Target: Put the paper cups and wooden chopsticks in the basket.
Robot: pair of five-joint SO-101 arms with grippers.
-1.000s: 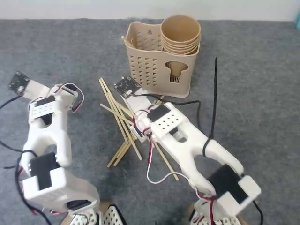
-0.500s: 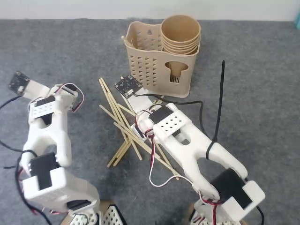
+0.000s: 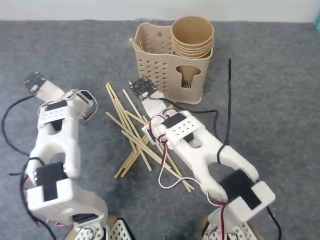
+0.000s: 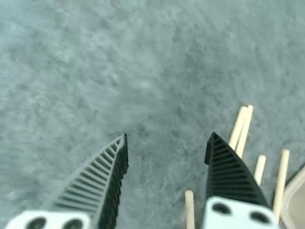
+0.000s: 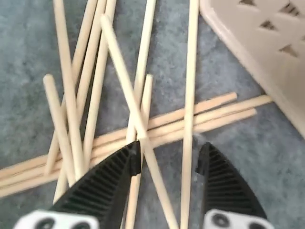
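The grey table (image 3: 280,100) carries the beige basket (image 3: 160,70) at the middle of its far edge. The stacked paper cups (image 3: 192,35) stand in the basket's right end. The wooden chopsticks (image 3: 131,135) lie crossed in a loose heap mid-table, just in front of the basket. My right gripper (image 5: 170,145) hangs over that heap, jaws parted, gripping nothing. My left gripper (image 4: 168,137) is spread wide and empty over the table toward the left edge, beside some stick ends.

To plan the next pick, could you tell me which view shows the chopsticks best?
The high view: it takes in the whole chopsticks pile. The right wrist view shows crossed sticks close up; the left wrist view, a few ends.
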